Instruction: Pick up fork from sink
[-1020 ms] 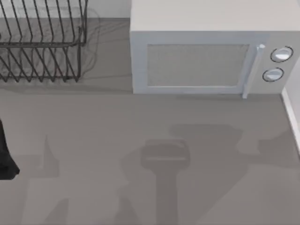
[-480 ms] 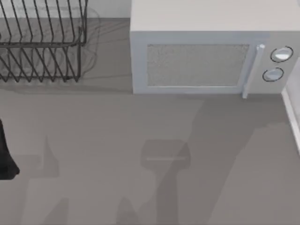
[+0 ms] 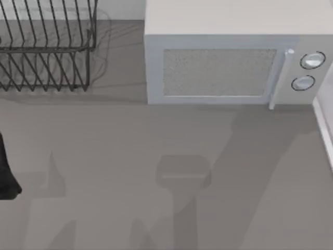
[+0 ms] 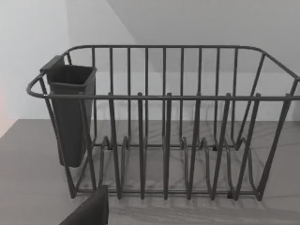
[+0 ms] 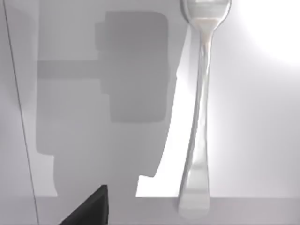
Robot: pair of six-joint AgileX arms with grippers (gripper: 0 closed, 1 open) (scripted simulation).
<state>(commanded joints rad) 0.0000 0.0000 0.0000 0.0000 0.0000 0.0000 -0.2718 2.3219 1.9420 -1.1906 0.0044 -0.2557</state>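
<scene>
The fork (image 5: pixel 199 108) is a slim shiny silver utensil lying flat on the pale floor of the sink (image 5: pixel 253 117) in the right wrist view. Its head is cut off by the picture's edge, and its wide handle end rests by a grey ledge. My right gripper (image 5: pixel 91 208) hovers above the sink, off to one side of the fork's handle end and apart from it, with just a dark corner in view. My left gripper (image 4: pixel 89 211) is parked facing the dish rack, and a black part of the left arm (image 3: pixel 6 177) sits at the table's left edge.
A dark wire dish rack (image 3: pixel 47 47) with a cutlery cup (image 4: pixel 70 112) stands at the back left. A white microwave (image 3: pixel 229 62) with its door shut fills the back right. A pale raised edge (image 3: pixel 325 130) runs along the right side. Arm shadows fall across the grey counter (image 3: pixel 114 135).
The right arm's shadow on the counter has swung to the right, from a broad patch in the middle to a slanted band under the microwave's right end. The left arm has not moved.
</scene>
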